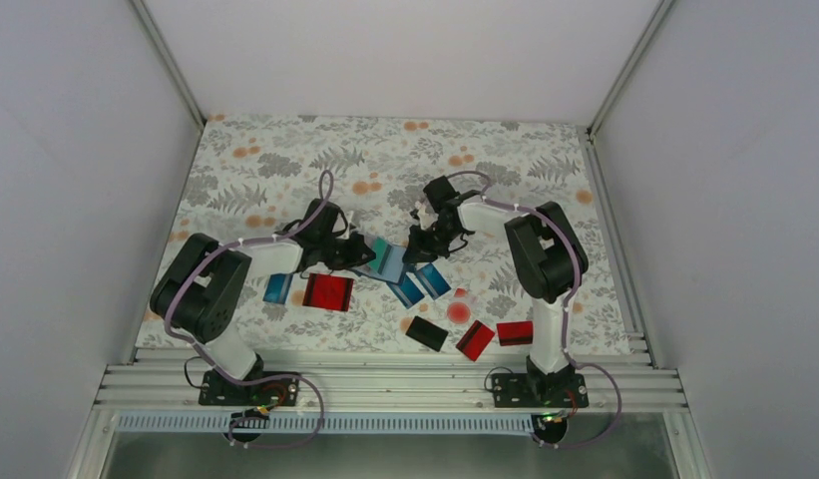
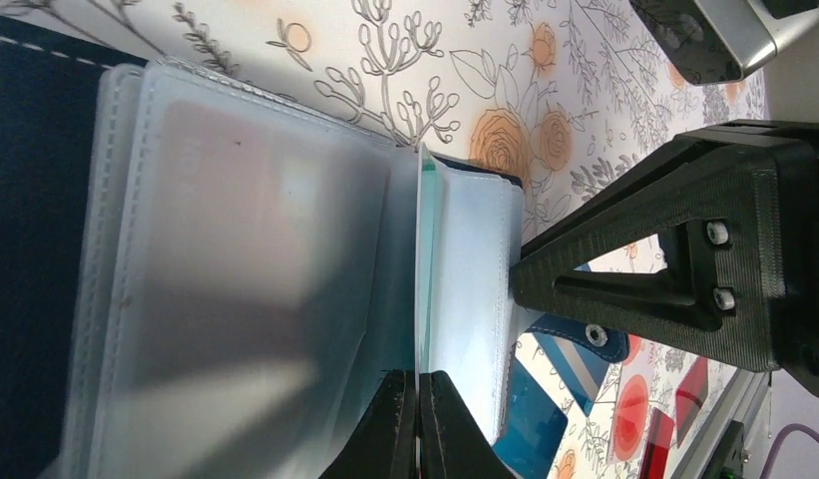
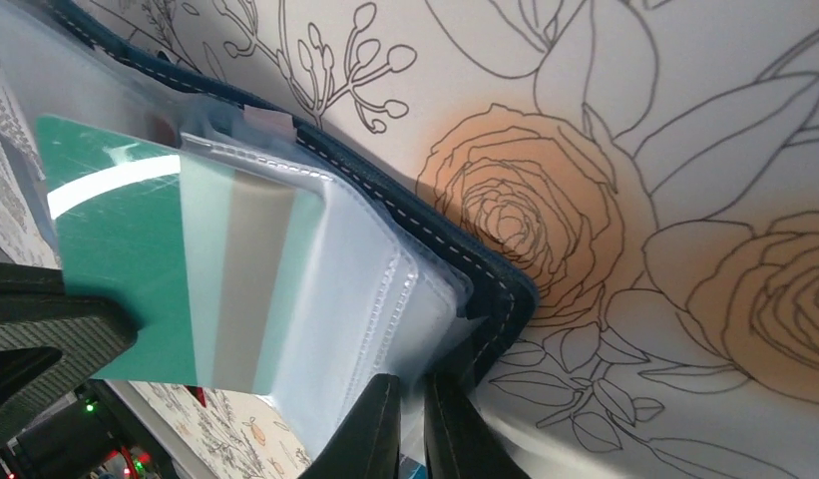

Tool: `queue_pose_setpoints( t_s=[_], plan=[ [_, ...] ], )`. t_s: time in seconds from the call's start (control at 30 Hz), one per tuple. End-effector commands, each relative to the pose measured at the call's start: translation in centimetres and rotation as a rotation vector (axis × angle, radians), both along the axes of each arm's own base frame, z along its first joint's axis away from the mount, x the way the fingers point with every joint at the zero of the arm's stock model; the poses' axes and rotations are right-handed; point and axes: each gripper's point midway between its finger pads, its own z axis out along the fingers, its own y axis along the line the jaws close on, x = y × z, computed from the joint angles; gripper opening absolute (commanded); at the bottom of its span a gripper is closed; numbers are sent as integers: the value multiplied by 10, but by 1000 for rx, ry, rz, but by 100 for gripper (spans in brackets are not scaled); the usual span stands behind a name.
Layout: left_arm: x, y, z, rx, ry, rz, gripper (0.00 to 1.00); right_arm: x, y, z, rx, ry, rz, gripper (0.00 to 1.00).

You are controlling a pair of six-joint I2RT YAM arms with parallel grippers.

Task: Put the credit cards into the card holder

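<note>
The navy card holder point(image 1: 392, 265) lies open mid-table between my two grippers. My left gripper point(image 1: 351, 249) is shut on a teal credit card point(image 2: 422, 259), seen edge-on in its wrist view. The card stands partway inside one of the holder's clear pockets point(image 2: 465, 289). In the right wrist view the teal card point(image 3: 111, 239) sticks out of the pocket, its stripe under the plastic. My right gripper point(image 3: 412, 424) is shut on a clear pocket sleeve at the corner of the card holder point(image 3: 485, 269). Other credit cards lie loose: red point(image 1: 328, 291), blue point(image 1: 277, 288) and blue point(image 1: 406, 290).
More loose cards lie at the near right: blue point(image 1: 433, 280), black point(image 1: 426, 333), red point(image 1: 475, 339) and red point(image 1: 515, 332). A clear piece with a red dot point(image 1: 458, 309) sits among them. White walls and aluminium rails point(image 1: 385, 384) bound the floral table.
</note>
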Motion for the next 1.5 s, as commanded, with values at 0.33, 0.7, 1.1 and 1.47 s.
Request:
queue_pose_setpoints(
  t_s=[0.33, 0.7, 1.1, 1.47],
  plan=[
    [-4, 3, -11, -74, 59, 17, 3, -32, -23, -61, -201, 104, 4, 6],
    [-13, -6, -20, -105, 94, 9, 6, -39, -18, -64, -187, 120, 26, 4],
    [-19, 8, -17, 19, 54, -28, 34, -35, -17, -63, -195, 109, 48, 4],
    [-7, 10, -8, 177, -10, -111, 61, -32, -13, -63, -178, 105, 49, 4]
  ],
)
